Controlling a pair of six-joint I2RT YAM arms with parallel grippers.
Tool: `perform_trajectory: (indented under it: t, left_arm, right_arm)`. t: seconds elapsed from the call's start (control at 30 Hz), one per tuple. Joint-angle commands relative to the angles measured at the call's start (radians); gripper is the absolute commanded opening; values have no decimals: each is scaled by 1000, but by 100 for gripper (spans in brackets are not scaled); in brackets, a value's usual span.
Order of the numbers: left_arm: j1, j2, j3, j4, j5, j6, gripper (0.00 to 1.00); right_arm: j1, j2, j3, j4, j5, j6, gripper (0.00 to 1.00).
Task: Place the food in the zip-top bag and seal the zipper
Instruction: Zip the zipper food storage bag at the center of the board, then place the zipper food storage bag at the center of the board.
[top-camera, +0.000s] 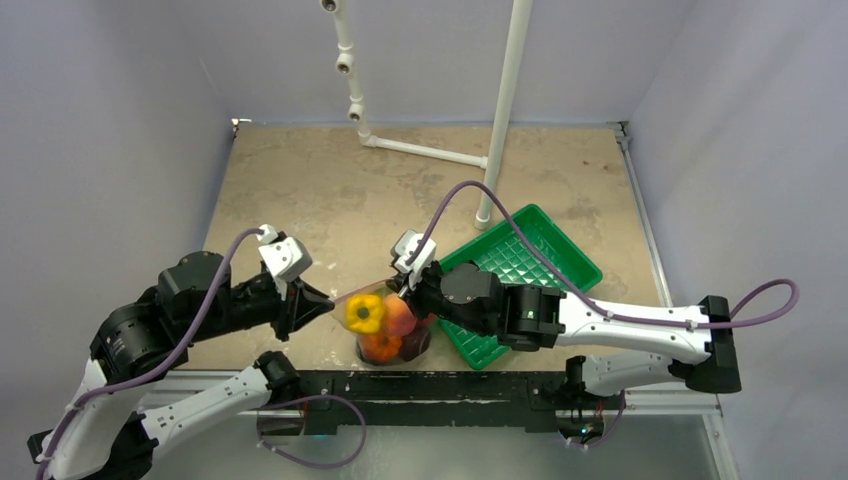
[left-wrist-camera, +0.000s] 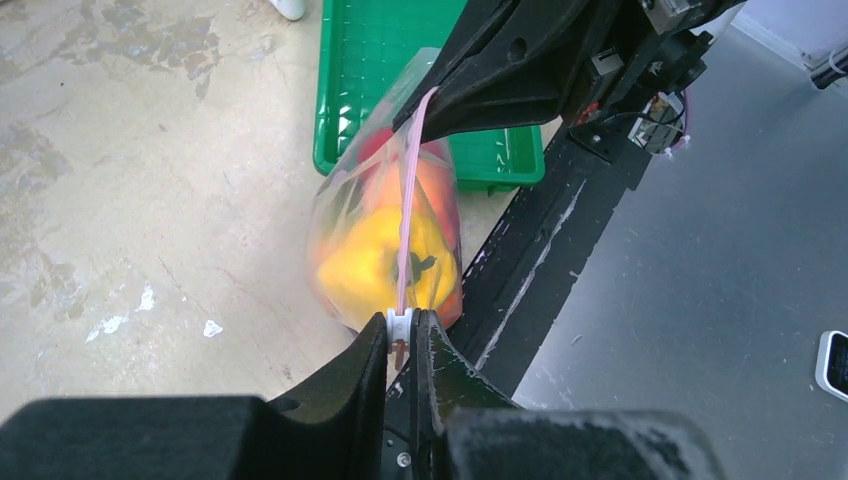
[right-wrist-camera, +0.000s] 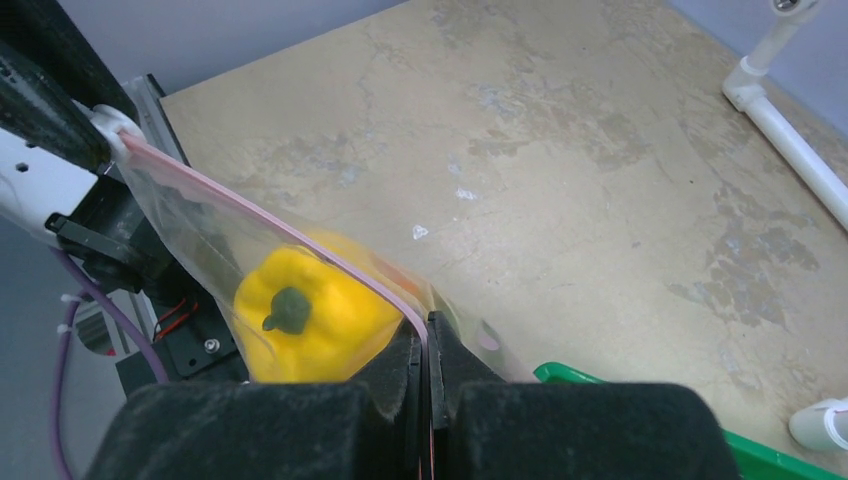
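The clear zip-top bag hangs between my two grippers above the table's near edge, stretched along its pale pink zipper. Inside I see the yellow pepper, a peach-red fruit and an orange fruit. My left gripper is shut on the white slider at the zipper's left end. My right gripper is shut on the zipper's other end. The pepper shows through the bag in the right wrist view. The strip runs in one line between the grippers.
The green ribbed tray lies just behind and right of the bag, partly under my right arm. A white pipe frame stands at the back. The black base rail runs in front of the bag.
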Motion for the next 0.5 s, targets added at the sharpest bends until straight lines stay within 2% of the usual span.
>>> perform_trajectory:
  t: [0.0,0.1,0.2,0.3,0.37,0.47]
  left_arm:
    - [1,-3,45,-40,-20,-15,7]
    - [1,22,63,-25,-27,-12,18]
    - [1,45,97,-8,-26,-3,25]
    - [1,67,133,11,4,13,30]
    - [1,85,154,27,55,27,39]
    - [1,110,164,56,115,45,40]
  right_arm:
    - [-21,-61,-33,60,-2,-40,0]
    - [-21,-66,-47,83,-43,-73,0]
    - [-21,-62,-43,68,-97,-83,0]
    - [-19,-56,-41,50,-143,-124,0]
    - [-19,-52,-41,46,-167,-134,0]
    - [-19,-50,-41,49,-203,-149,0]
